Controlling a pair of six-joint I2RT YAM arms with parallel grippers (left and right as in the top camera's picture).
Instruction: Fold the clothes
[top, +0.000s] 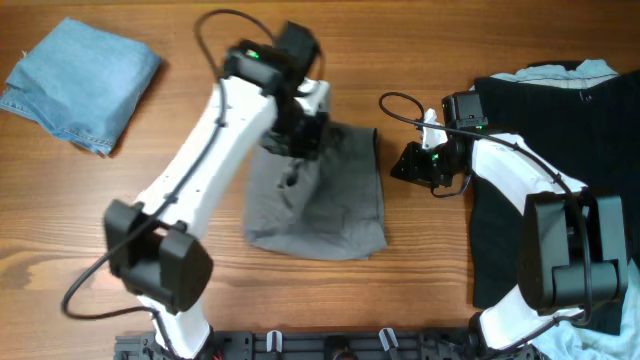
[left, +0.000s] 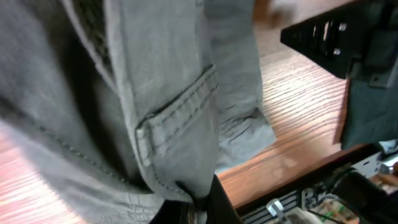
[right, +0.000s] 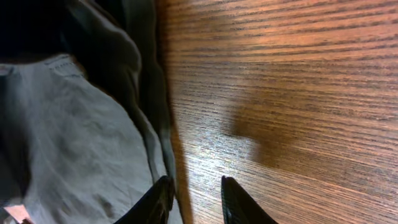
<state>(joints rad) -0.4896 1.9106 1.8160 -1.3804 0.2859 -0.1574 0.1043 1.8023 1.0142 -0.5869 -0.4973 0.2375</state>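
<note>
1. Far left, on the far side of the bench (top: 60, 230), a light-blue denim garment (top: 80, 80) lies folded into a rough square. It is well apart from everything else.
2. The left arm stretches diagonally over the wood to the upper edge of the grey shorts (top: 330, 210). The left claw (top: 297, 135) is clamped on a bunch of that fabric. In its wrist view the cloth gathers into a pinch at the dark finger (left: 214, 205), with a stitched pocket edge (left: 180, 112) hanging just above it.
3. The shorts sit in the middle of the bench. Most of the cloth lies rumpled on the wood, and the upper left part is drawn up toward the claw that holds it.
4. Just right of the shorts, near their upper right corner, the right claw (right: 196, 200) hangs low with its fingers apart. Only bare wood and the hem's edge show in the gap. One fingertip (right: 160, 198) sits right at the hem, but I can't tell whether it touches the cloth.
5. At the right edge a black garment (top: 500, 240) is spread out beneath the right arm. A pale blue cloth (top: 590, 70) peeks out at its top.
</note>
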